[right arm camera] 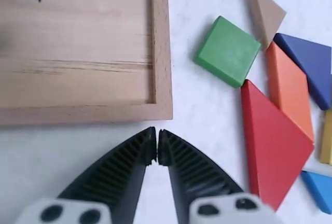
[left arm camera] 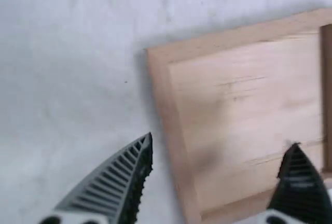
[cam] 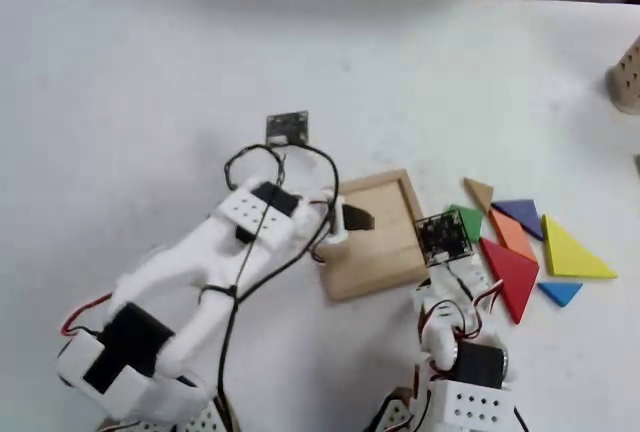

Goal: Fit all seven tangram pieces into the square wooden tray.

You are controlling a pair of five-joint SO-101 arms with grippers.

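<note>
**Tray bare, all seven pieces outside**

Across the white table (cam: pixel 150 72), near its middle, the square wooden tray (cam: pixel 385 247), flat, nothing inside its rim. Straddling the rim on the side away from the pieces, the left gripper (left arm camera: pixel 218 182), spread wide: one fingertip above the table just outside the tray, the other above the tray floor. Just off the tray corner on the pieces' side, the right gripper (right arm camera: pixel 156 146), pinched closed on nothing, tips touching above bare table.

Clustered beside the tray on that same side, none touching it:
- red triangle (cam: pixel 510 272) and yellow triangle (cam: pixel 570 250), the largest
- orange parallelogram (cam: pixel 512 234), pressed against the red
- dark blue triangle (cam: pixel 522 214), along the orange
- green square (cam: pixel 468 220), nearest the rim and near the closed gripper
- tan triangle (cam: pixel 480 192), just beside the green
- small blue triangle (cam: pixel 560 293), below the yellow
</note>
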